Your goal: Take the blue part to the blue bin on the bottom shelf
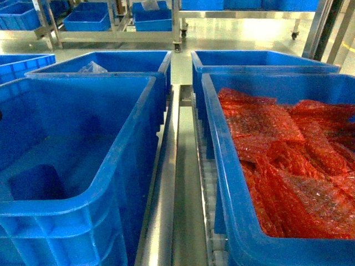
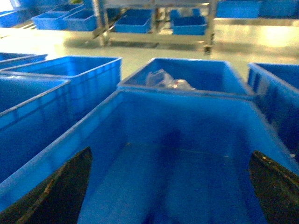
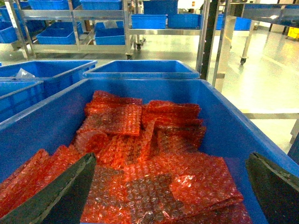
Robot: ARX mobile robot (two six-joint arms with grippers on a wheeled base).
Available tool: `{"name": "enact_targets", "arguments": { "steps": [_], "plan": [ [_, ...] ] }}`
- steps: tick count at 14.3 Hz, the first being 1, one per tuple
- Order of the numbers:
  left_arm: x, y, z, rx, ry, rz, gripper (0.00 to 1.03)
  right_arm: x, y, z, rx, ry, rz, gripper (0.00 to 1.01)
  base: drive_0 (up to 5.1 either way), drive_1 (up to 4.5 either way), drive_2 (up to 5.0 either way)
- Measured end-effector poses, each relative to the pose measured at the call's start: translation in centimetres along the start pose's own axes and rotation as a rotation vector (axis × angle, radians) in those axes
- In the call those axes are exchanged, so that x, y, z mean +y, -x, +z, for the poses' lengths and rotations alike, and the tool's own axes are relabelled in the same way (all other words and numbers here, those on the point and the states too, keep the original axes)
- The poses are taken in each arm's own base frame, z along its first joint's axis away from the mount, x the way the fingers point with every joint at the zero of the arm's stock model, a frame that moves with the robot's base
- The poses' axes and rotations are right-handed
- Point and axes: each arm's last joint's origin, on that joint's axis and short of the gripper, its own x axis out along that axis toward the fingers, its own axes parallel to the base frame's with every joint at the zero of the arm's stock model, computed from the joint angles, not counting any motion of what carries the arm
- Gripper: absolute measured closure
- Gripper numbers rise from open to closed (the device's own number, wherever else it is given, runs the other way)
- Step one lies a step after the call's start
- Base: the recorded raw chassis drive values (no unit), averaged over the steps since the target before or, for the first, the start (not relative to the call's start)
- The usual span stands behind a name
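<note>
Both grippers are poised above bins with nothing held, which I judge to be a pre-pick stance. The left gripper (image 2: 170, 186), jaws wide apart, hangs over the near-left blue bin (image 1: 158, 144), which holds a dark blue part. The right gripper (image 3: 170, 186), jaws likewise spread, hangs over the near-right bin (image 1: 213, 138), filled with red bubble-wrap pouches (image 1: 288, 160). The far-left bin (image 1: 166, 58) holds a clear plastic bag (image 1: 91, 68); the far-right bin (image 1: 260, 58) shows no contents. A steel rail (image 1: 163, 210) and roller track (image 1: 208, 183) run between the rows. A blue part can be identified in the near-left bin; the bottom shelf cannot be confirmed.
</note>
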Motion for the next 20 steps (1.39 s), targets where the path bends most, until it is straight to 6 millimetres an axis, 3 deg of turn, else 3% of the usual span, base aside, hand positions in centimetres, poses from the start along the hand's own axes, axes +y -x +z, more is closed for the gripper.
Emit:
{"name": "enact_targets", "arguments": {
  "steps": [2,3,5,8,12,20],
  "plan": [
    [2.1,0.7,-0.7,-0.039,0.011,-0.185,0.28,0.0,0.0,0.0,0.000,0.000,0.000,0.03,0.0,0.00,0.0],
    [3.2,1.3,-1.4,-0.032,0.007,-0.222,0.45,0.0,0.0,0.0,0.000,0.000,0.000,0.03,0.0,0.00,0.0],
    [4.3,1.9,-2.0,-0.031,0.007,-0.231,0.64,0.0,0.0,0.0,0.000,0.000,0.000,0.03,0.0,0.00,0.0],
    [5.7,3.0,-2.7,-0.035,0.010,-0.230,1.02,0.0,0.0,0.0,0.000,0.000,0.000,0.03,0.0,0.00,0.0],
    [7.7,3.9,-3.8,-0.055,0.012,-0.232,1.01,0.0,0.0,0.0,0.000,0.000,0.000,0.03,0.0,0.00,0.0],
    [8.2,5.5,-3.7,-0.055,0.013,-0.236,1.01,0.0,0.0,0.0,0.000,0.000,0.000,0.03,0.0,0.00,0.0]
  ]
}}
